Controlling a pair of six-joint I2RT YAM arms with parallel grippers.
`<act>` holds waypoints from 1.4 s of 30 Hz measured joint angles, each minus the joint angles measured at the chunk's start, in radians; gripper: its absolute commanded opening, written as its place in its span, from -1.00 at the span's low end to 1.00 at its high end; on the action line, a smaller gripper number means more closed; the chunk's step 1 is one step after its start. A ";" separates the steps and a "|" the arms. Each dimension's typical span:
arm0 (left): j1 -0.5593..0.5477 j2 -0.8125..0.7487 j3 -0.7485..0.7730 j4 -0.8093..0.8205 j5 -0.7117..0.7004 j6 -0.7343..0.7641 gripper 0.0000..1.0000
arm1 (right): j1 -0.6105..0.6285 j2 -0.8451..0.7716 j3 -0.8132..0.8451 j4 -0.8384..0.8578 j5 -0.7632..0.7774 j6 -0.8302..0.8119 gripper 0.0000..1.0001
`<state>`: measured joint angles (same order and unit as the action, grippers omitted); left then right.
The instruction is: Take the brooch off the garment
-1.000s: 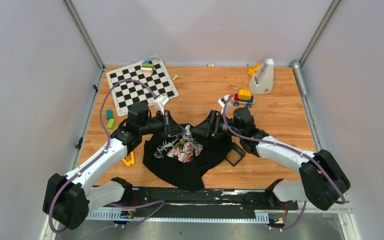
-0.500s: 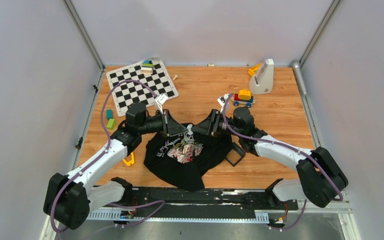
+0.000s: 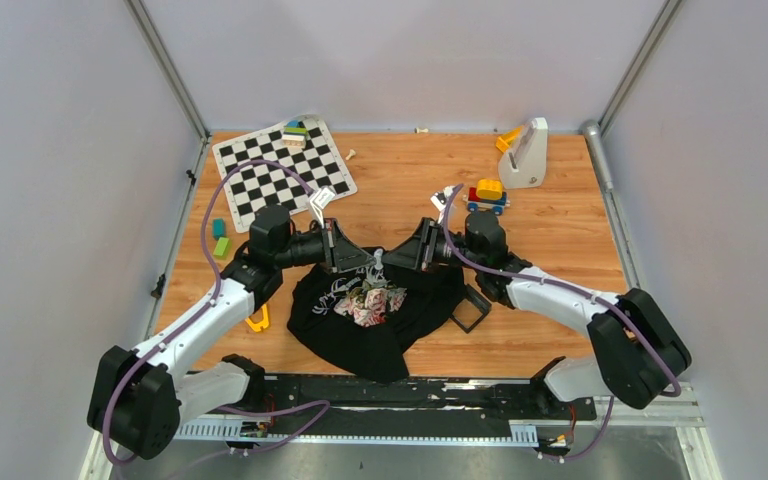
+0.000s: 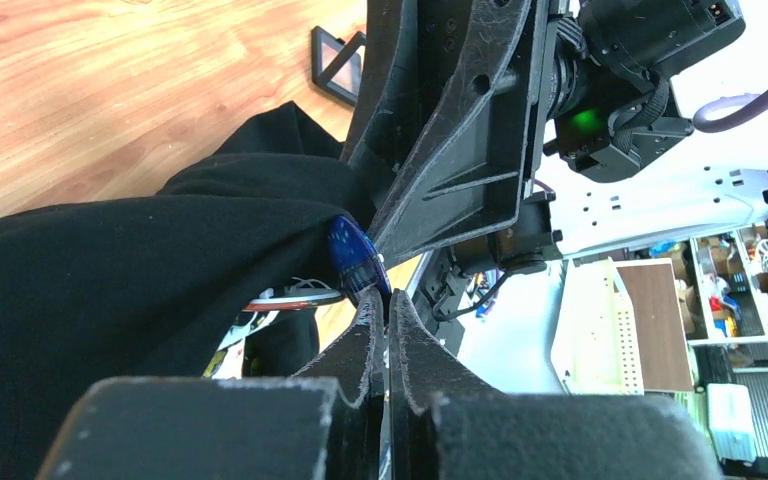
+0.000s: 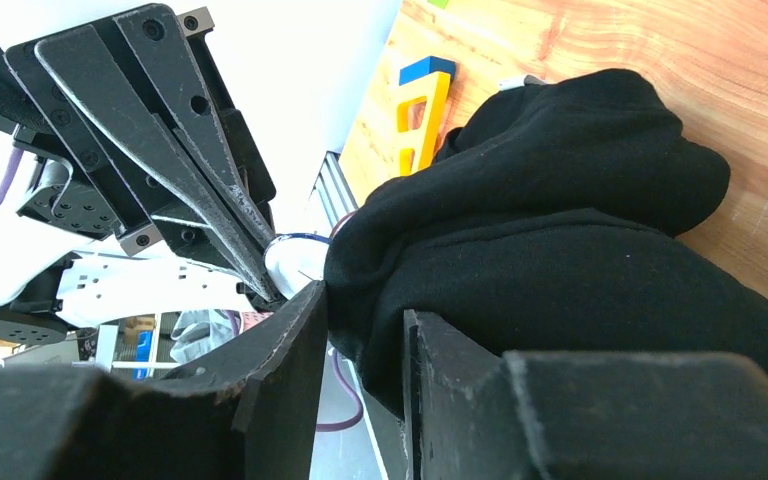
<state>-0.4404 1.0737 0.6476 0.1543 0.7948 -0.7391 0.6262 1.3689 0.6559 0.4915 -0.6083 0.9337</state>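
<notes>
Your left jaws are pressed shut at the blue brooch (image 4: 353, 252) while your right jaws are still closing on the black shirt (image 5: 560, 230), probably to brace it.

The right gripper (image 5: 365, 312) is closing on a fold of the black shirt (image 5: 560, 240) between its fingers. From the left, the left gripper (image 5: 263, 283) is pointing in, fingers pressed together, tips meeting the round brooch (image 5: 295, 262) at the shirt's edge. A yellow piece (image 5: 418, 120) is lying on the wooden table (image 5: 660, 50).
</notes>
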 measured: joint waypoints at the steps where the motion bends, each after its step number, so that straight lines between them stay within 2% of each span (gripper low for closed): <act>1: 0.001 0.000 0.000 0.000 0.002 0.000 -1.00 | 0.000 0.005 0.003 0.000 -0.005 0.000 -0.38; 9: 0.005 0.000 0.000 -0.005 0.014 0.010 -1.00 | 0.000 0.023 0.021 -0.011 -0.032 -0.009 -0.41; 20: 0.010 0.000 0.000 -0.054 0.012 0.061 -1.00 | 0.033 0.038 0.069 -0.121 -0.014 -0.085 -0.41; 29: 0.009 0.000 0.000 -0.090 -0.019 0.068 -1.00 | 0.073 0.028 0.091 -0.224 0.040 -0.180 -0.28; 35: 0.009 -0.001 0.000 -0.101 -0.026 0.067 -1.00 | 0.084 -0.029 0.091 -0.282 0.082 -0.218 -0.06; 38: 0.009 -0.006 0.000 -0.101 -0.034 0.067 -1.00 | 0.083 -0.066 0.076 -0.278 0.092 -0.214 0.05; 42: 0.009 -0.012 -0.002 -0.080 -0.034 0.051 -1.00 | 0.074 -0.100 0.034 -0.212 0.091 -0.169 0.05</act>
<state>-0.4313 1.0618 0.6460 0.0746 0.7612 -0.6880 0.7002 1.2690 0.6895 0.2798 -0.5175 0.7647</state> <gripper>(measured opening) 0.007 0.521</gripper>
